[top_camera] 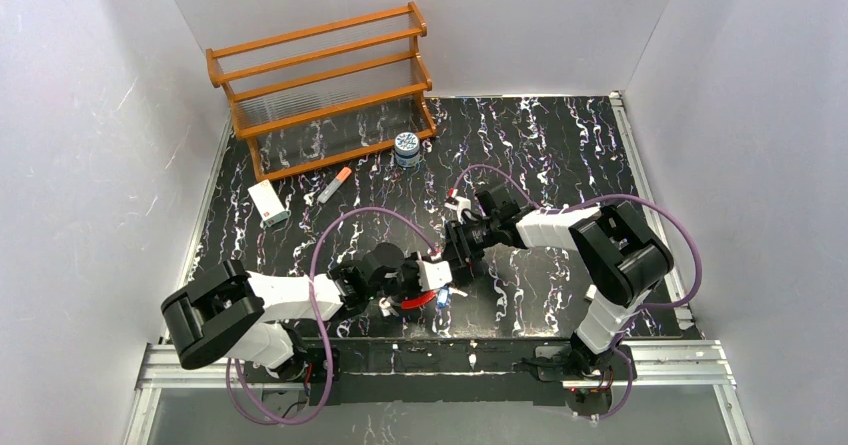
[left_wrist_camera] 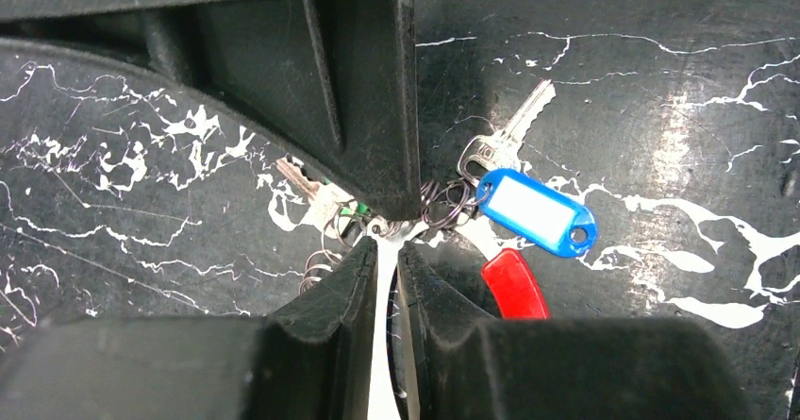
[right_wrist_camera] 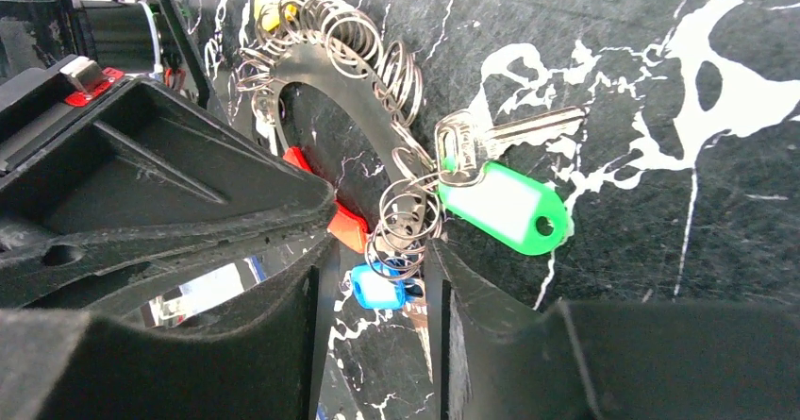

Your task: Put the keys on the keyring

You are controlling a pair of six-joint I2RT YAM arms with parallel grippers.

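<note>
wooden rack (top_camera: 325, 85): back left | jar (top_camera: 406, 149): by rack | marker (top_camera: 335, 185) | white box (top_camera: 267, 205): left

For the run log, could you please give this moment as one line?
left gripper: shut on keyring | right gripper: at keyring, grip unclear | green key, blue key: beside keyring

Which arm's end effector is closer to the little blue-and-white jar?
Right. The right end effector hangs nearer the bases than the jar; the left end effector, gripping the keyring, lies farther on.
</note>
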